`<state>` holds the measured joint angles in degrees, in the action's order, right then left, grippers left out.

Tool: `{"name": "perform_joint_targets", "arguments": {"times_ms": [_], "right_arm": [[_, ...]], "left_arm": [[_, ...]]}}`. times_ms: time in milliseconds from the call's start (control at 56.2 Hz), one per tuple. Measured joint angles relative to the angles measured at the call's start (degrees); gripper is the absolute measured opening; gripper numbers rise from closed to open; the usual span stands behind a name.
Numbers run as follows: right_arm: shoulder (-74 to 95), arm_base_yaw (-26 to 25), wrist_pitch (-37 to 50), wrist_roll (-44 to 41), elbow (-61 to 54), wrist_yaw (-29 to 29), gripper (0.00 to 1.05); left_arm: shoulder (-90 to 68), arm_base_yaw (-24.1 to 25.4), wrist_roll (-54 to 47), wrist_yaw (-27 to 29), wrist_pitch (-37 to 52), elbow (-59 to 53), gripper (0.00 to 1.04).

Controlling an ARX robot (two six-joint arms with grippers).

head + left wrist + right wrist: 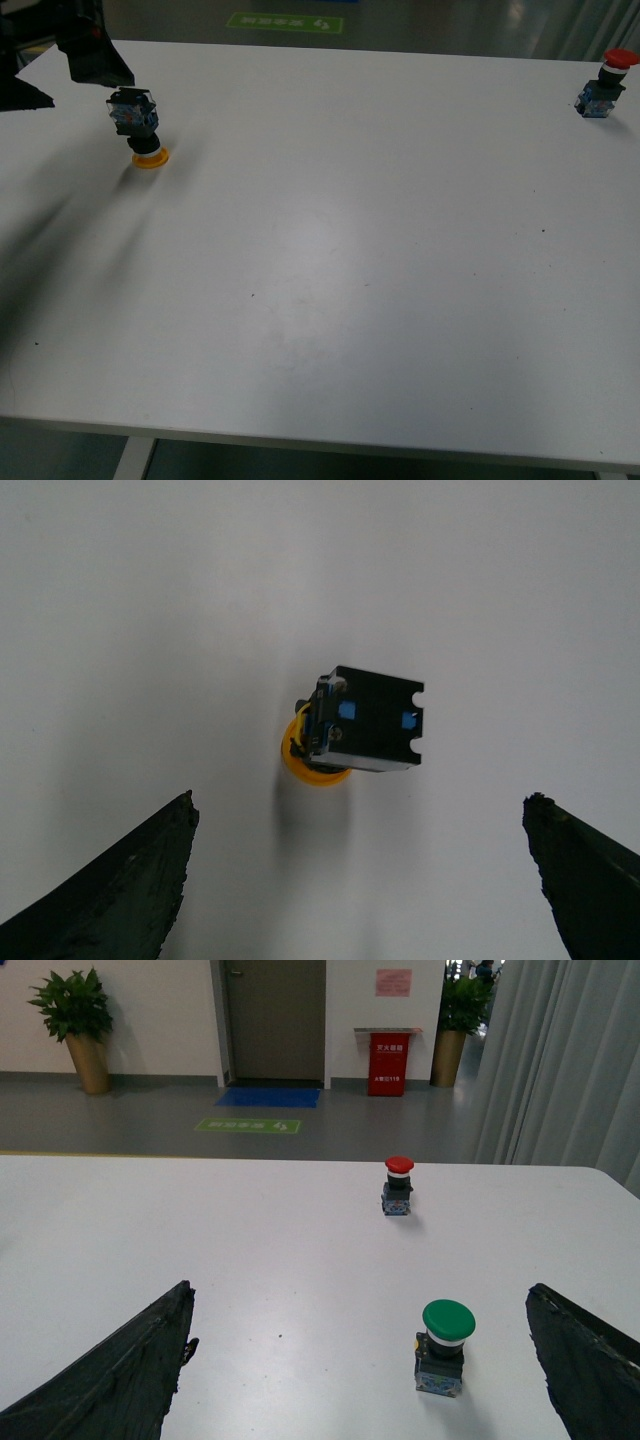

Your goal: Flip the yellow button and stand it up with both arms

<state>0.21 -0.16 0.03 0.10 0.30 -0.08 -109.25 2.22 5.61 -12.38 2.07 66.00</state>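
The yellow button (pixel 140 128) stands upside down at the far left of the white table (pixel 340 260), resting on its yellow cap with the blue-and-black block body on top, slightly tilted. My left gripper (pixel 88 88) is open just behind and above it, not touching. In the left wrist view the button (pixel 368 723) lies ahead of the open left gripper (pixel 360 880), with the black fingers (pixel 120 890) wide apart either side. My right gripper (pixel 355 1380) is open and empty, and is out of the front view.
A red-capped button (pixel 605 85) stands upright at the table's far right; it also shows in the right wrist view (pixel 398 1184). A green-capped button (pixel 443 1345) stands upright between the right fingers, ahead of them. The table's far edge lies close behind the yellow button.
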Motion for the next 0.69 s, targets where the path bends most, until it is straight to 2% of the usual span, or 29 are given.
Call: {"name": "perform_joint_targets", "arguments": {"times_ms": [374, 694], "right_arm": [[0.0, 0.0, 0.0, 0.0, 0.0, 0.0, 0.97], [0.0, 0.0, 0.0, 0.0, 0.0, 0.0, 0.97]], "left_arm": [[-2.5, -2.3, -5.4, 4.5, -6.0, 5.7, 0.98], [-4.6, -3.0, -5.9, 3.3, -8.8, 8.7, 0.98]]}}
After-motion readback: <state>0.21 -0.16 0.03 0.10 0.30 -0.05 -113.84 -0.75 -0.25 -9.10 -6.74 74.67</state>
